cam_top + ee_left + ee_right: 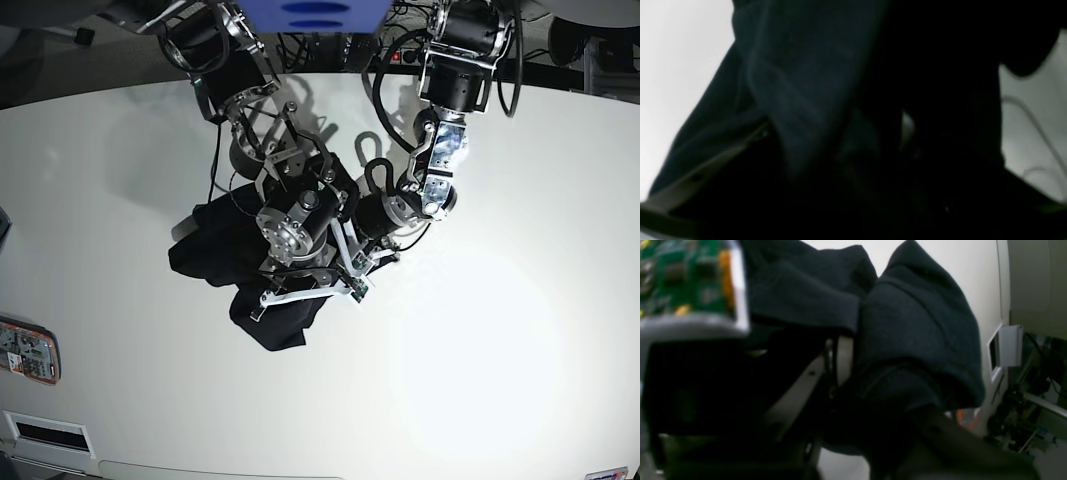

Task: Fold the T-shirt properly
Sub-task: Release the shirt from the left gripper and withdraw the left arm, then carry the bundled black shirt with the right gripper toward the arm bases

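The black T-shirt [212,252] lies bunched on the white table [500,330], left of centre in the base view. Both arms reach down onto its right side, close together. My right gripper [270,298] is raised over the shirt's near corner. In the right wrist view, dark folds of the T-shirt [917,340] are heaped over its pale finger [800,390], and it looks shut on the cloth. My left gripper [345,275] is beside it. The T-shirt [800,76] fills the left wrist view, showing only one pale finger [690,186], so the jaws are hidden.
A flat red-and-white object [28,352] lies at the table's left edge. A white slotted box [45,432] sits at the near left corner. Cables and arm bases [400,60] crowd the far edge.
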